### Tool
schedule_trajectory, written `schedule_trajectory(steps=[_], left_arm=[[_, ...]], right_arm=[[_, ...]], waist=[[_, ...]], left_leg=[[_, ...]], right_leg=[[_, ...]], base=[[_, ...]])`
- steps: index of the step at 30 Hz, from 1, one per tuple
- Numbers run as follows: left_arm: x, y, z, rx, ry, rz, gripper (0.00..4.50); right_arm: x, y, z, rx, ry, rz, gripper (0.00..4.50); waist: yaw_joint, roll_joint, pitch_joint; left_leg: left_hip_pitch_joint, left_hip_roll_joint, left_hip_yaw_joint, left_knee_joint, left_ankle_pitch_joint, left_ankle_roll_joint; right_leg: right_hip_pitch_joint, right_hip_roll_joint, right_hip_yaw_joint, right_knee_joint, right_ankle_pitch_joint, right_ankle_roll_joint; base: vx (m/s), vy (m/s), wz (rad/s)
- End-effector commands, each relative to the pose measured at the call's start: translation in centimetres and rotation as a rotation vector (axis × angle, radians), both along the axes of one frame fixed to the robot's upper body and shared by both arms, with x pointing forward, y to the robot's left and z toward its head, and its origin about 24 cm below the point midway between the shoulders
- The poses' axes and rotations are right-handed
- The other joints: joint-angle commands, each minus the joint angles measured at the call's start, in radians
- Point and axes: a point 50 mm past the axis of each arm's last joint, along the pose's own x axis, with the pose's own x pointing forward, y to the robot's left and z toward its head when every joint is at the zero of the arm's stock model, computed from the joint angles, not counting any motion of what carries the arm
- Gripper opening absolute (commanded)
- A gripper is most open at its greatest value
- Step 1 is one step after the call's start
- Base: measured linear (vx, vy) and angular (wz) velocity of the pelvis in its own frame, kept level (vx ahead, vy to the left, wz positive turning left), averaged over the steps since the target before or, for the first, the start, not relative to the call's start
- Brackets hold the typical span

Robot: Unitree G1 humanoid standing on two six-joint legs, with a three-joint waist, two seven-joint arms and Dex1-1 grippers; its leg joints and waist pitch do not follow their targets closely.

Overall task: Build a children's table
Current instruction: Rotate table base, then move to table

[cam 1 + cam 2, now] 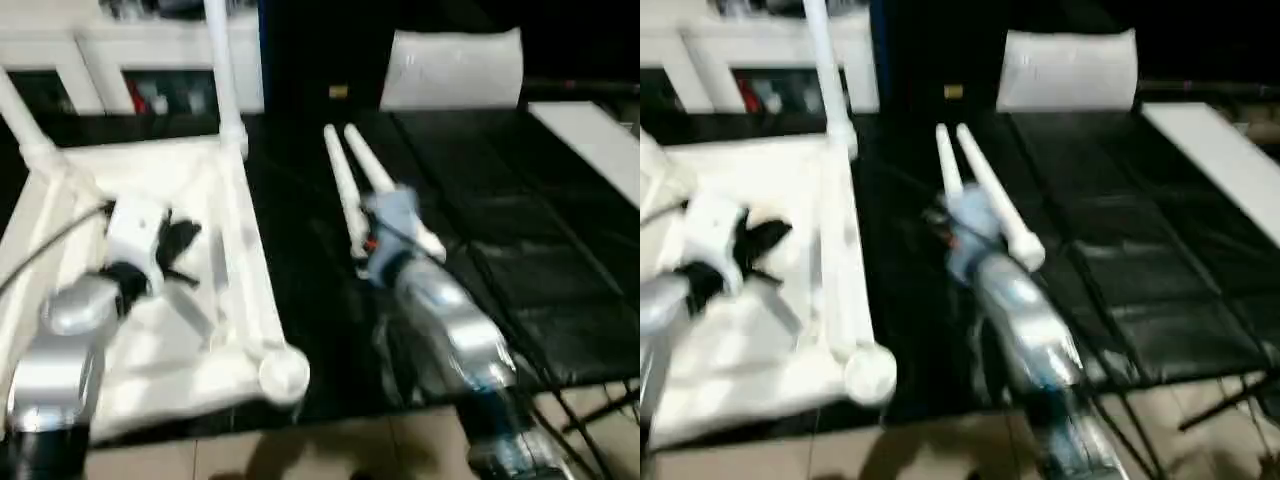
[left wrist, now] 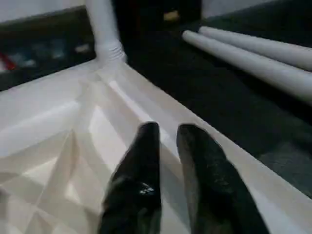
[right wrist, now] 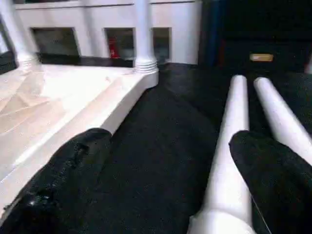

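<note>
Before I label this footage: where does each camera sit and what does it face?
Head stereo pair: look down over silver forearms at the upturned table top and two loose legs.
Left wrist: over the left gripper, ribbed underside.
Right wrist: between open right gripper fingers, near loose legs.
Shared: both wrist views show the mounted leg.

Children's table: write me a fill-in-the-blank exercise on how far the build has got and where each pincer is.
1. The table top lies with its ribbed underside facing ____.
2. ____ legs already stand in its far corner sockets, one of them here.
3. The two loose legs lie side by side on the ____ mat.
4. The right pincer is open over the mat, one finger beside a loose leg; the left pincer hovers over the ____.

Missing words: up; two; black; table top
</note>
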Motion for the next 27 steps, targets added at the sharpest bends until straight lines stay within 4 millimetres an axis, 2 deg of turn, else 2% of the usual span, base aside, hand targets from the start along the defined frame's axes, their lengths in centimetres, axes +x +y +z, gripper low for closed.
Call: schedule_trajectory(steps=[1, 2, 3, 4, 5, 6, 7, 8, 9, 10, 11, 12, 13, 14, 15, 16, 17, 18, 19, 20, 21, 22, 23, 24, 25, 26, 27], left_arm=[[-1.1, -1.5, 1.0, -0.019, -0.077, -0.004, 1.01], [-1.4, -2.1, 1.1, -0.044, -0.103, -0.005, 1.01], [-1.4, -2.1, 1.1, -0.044, -0.103, -0.005, 1.01], [-2.1, -2.9, 1.0, -0.066, -0.125, 0.022, 1.01], [-2.2, -3.0, 0.9, -0.062, -0.126, 0.027, 1.01], [-2.4, -3.2, 0.8, -0.057, -0.128, 0.034, 1.01], [-2.9, -3.8, 0.5, -0.070, -0.113, 0.045, 1.01], [-2.9, -3.8, 0.5, -0.071, -0.113, 0.046, 1.01], [-3.0, -4.0, 0.4, -0.072, -0.110, 0.052, 1.01], [-3.3, -4.5, 0.2, -0.088, -0.092, 0.063, 1.01], [-3.3, -4.5, 0.2, -0.088, -0.092, 0.063, 1.01], [-3.4, -4.7, 0.2, -0.085, -0.094, 0.065, 1.01], [-3.4, -4.9, 0.1, -0.097, -0.090, 0.071, 1.01], [-3.3, -4.9, 0.2, -0.082, -0.093, 0.068, 1.01], [-3.3, -4.9, 0.2, -0.080, -0.094, 0.067, 1.01], [-3.1, -4.9, 0.3, -0.086, -0.102, 0.070, 1.01], [-3.1, -4.9, 0.3, -0.084, -0.101, 0.077, 1.01], [-3.0, -4.8, 0.2, -0.070, -0.100, 0.079, 1.01], [-3.0, -4.9, 0.3, -0.076, -0.103, 0.075, 1.01], [-3.0, -4.9, 0.3, -0.079, -0.105, 0.070, 1.01], [-3.0, -4.9, 0.5, -0.066, -0.118, 0.062, 1.01], [-3.0, -4.9, 0.5, -0.058, -0.111, 0.057, 1.01], [-3.0, -4.8, 0.5, -0.056, -0.107, 0.060, 1.01], [-3.0, -4.7, 0.5, -0.059, -0.110, 0.065, 1.01], [-3.0, -4.7, 0.5, -0.059, -0.110, 0.065, 1.01], [-2.9, -4.7, 0.6, -0.061, -0.110, 0.063, 1.01], [-2.8, -4.6, 0.6, -0.065, -0.112, 0.056, 1.01]], right_arm=[[-1.4, -0.3, 0.6, 0.027, -0.004, -0.009, 4.50], [-1.9, -0.4, 0.5, 0.022, -0.006, -0.006, 4.50], [-1.9, -0.4, 0.5, 0.022, -0.006, -0.006, 4.50], [-2.9, -0.6, 0.2, 0.023, 0.006, -0.009, 4.50], [-3.1, -0.7, 0.1, 0.023, 0.011, -0.009, 4.50], [-3.4, -0.8, 0.0, 0.024, 0.020, -0.009, 4.50], [-4.0, -1.0, -0.2, 0.018, 0.033, -0.007, 4.50], [-4.0, -1.0, -0.2, 0.018, 0.033, -0.007, 4.50], [-4.1, -1.1, -0.2, 0.014, 0.035, -0.010, 4.50], [-4.1, -1.4, -0.1, 0.006, 0.038, -0.020, 4.50], [-4.1, -1.4, -0.1, 0.006, 0.038, -0.020, 4.50], [-4.1, -1.5, 0.0, 0.008, 0.041, -0.022, 4.50], [-3.9, -1.6, 0.1, 0.001, 0.036, -0.032, 4.50], [-3.8, -1.7, 0.2, -0.001, 0.036, -0.035, 4.50], [-3.7, -1.7, 0.2, -0.001, 0.036, -0.035, 4.50], [-3.6, -1.7, 0.3, -0.005, 0.033, -0.036, 4.50], [-3.5, -1.7, 0.3, -0.008, 0.029, -0.036, 4.50], [-3.5, -1.7, 0.4, -0.003, 0.025, -0.034, 4.50], [-3.5, -1.7, 0.6, 0.009, 0.024, -0.035, 4.50], [-3.4, -1.6, 0.7, 0.018, 0.024, -0.035, 4.50], [-3.4, -1.6, 0.8, 0.027, 0.027, -0.039, 4.50], [-3.3, -1.6, 0.9, 0.027, 0.029, -0.040, 4.50], [-3.3, -1.6, 0.9, 0.027, 0.031, -0.049, 4.50], [-3.3, -1.6, 1.0, 0.027, 0.032, -0.057, 4.50], [-3.3, -1.6, 1.0, 0.027, 0.032, -0.057, 4.50], [-3.3, -1.6, 1.0, 0.028, 0.032, -0.063, 4.50], [-3.2, -1.7, 1.1, 0.017, 0.030, -0.087, 4.50]], waist=[[0.005, 0.023, -0.053], [0.002, 0.021, -0.048], [0.000, 0.021, -0.049], [-0.001, 0.023, -0.050], [-0.002, 0.021, -0.048], [0.011, 0.001, -0.042], [-0.006, 0.027, -0.043], [-0.013, 0.030, -0.038], [-0.027, 0.025, -0.029], [-0.025, 0.039, -0.025], [-0.027, 0.051, -0.017], [-0.009, 0.060, -0.021], [0.023, 0.055, -0.028], [-0.001, -0.026, 0.006], [-0.016, -0.025, 0.049], [-0.030, -0.004, 0.039], [-0.026, -0.004, 0.012], [-0.017, 0.008, 0.011], [-0.028, 0.058, -0.013], [-0.079, 0.070, -0.018], [-0.081, 0.077, -0.021], [-0.096, 0.087, -0.022], [-0.105, 0.074, -0.024], [-0.120, 0.056, -0.044], [-0.122, 0.034, -0.048], [-0.121, -0.021, -0.077], [-0.097, -0.052, -0.096]], left_leg=[[-0.009, -0.019, 0.018, -0.061, -0.276, 0.009], [-0.002, -0.023, 0.020, -0.061, -0.311, 0.013], [-0.004, -0.026, 0.019, -0.060, -0.318, 0.014], [-0.003, -0.032, 0.018, -0.058, -0.324, 0.017], [-0.008, -0.029, 0.016, -0.059, -0.317, 0.017], [-0.067, -0.040, -0.022, -0.080, -0.334, 0.051], [-0.041, -0.045, -0.045, -0.074, -0.452, 0.076], [-0.040, -0.048, -0.051, -0.070, -0.486, 0.073], [-0.041, -0.057, -0.061, -0.060, -0.548, 0.064], [-0.033, -0.056, -0.062, -0.059, -0.594, 0.057], [-0.068, -0.047, -0.064, -0.092, -0.694, 0.058], [-0.122, -0.039, -0.060, -0.135, -0.755, 0.073], [-0.126, -0.044, -0.042, -0.127, -0.736, 0.101], [0.051, -0.105, 0.007, 0.138, -0.513, 0.096], [0.124, -0.125, 0.008, 0.288, -0.348, 0.099], [0.061, -0.117, -0.018, 0.319, -0.269, 0.121], [0.005, -0.066, -0.046, 0.276, -0.378, 0.133], [0.009, -0.056, -0.043, 0.245, -0.421, 0.148], [0.175, -0.033, -0.049, 0.106, -0.581, 0.092], [0.168, 0.058, -0.171, -0.070, -0.848, 0.056], [0.190, 0.074, -0.193, -0.091, -0.794, 0.065], [0.197, 0.034, -0.173, -0.074, -0.609, 0.124], [0.191, 0.007, -0.149, -0.072, -0.429, 0.190], [0.210, -0.015, -0.124, -0.052, -0.138, 0.260], [0.205, -0.032, -0.098, -0.041, 0.000, 0.272], [0.163, -0.153, -0.036, 0.041, 0.181, 0.263], [0.091, -0.207, -0.023, 0.073, 0.147, 0.263]], right_leg=[[0.060, -0.055, 0.047, -0.098, -0.378, -0.065], [0.048, -0.051, 0.044, -0.110, -0.455, -0.037], [0.048, -0.050, 0.043, -0.112, -0.482, -0.025], [0.044, -0.047, 0.040, -0.120, -0.514, 0.003], [0.046, -0.047, 0.038, -0.124, -0.515, 0.021], [0.094, -0.078, -0.001, -0.097, -0.523, 0.018], [0.084, -0.093, -0.026, -0.124, -0.640, 0.035], [0.089, -0.098, -0.038, -0.131, -0.694, 0.034], [0.098, -0.104, -0.074, -0.153, -0.814, 0.055], [0.103, -0.099, -0.092, -0.156, -0.849, 0.055], [0.148, -0.075, -0.110, -0.103, -0.833, 0.040], [0.204, -0.046, -0.078, 0.019, -0.731, 0.024], [0.214, -0.021, -0.002, 0.116, -0.590, -0.016], [-0.001, -0.117, -0.018, -0.161, -1.145, -0.014], [-0.127, -0.143, -0.048, -0.266, -1.403, -0.042], [-0.022, -0.189, -0.010, -0.204, -1.444, -0.058], [0.123, -0.253, 0.011, -0.149, -1.323, -0.032], [0.148, -0.248, -0.002, -0.142, -1.250, -0.029], [0.075, -0.130, -0.017, -0.092, -0.916, -0.075], [0.066, -0.036, -0.027, 0.101, -0.465, -0.039], [0.031, -0.032, -0.016, 0.134, -0.277, -0.018], [-0.024, -0.022, -0.021, 0.164, -0.121, 0.009], [-0.050, -0.018, -0.025, 0.167, -0.065, 0.014], [-0.086, -0.030, -0.017, 0.134, 0.019, 0.013], [-0.090, -0.048, -0.001, 0.097, 0.086, -0.005], [-0.022, -0.085, 0.060, 0.000, 0.250, -0.046], [0.086, -0.105, 0.138, -0.005, 0.342, -0.059]], base=[[0.000, 0.000, 0.00], [0.000, 0.000, 0.00], [0.000, 0.000, 0.00], [0.000, 0.000, 0.00], [0.000, 0.000, 0.00], [-0.014, -0.003, 0.24], [-0.014, -0.003, 0.24], [-0.007, -0.010, 0.53], [-0.002, -0.015, 0.54], [-0.002, -0.015, 0.54], [0.010, -0.012, 0.56], [0.010, -0.040, 0.74], [0.010, -0.040, 0.74], [0.088, -0.095, 1.05], [0.132, -0.059, 0.97], [0.132, -0.059, 0.97], [0.138, 0.074, 0.65], [0.105, 0.127, 0.89], [0.105, 0.127, 0.89], [0.033, 0.043, 0.56], [0.106, 0.032, -0.08], [0.106, 0.032, -0.08], [0.182, 0.074, -0.11], [0.208, 0.042, -0.07], [0.208, 0.042, -0.07], [0.193, -0.007, 0.06], [0.211, -0.002, 0.26]])
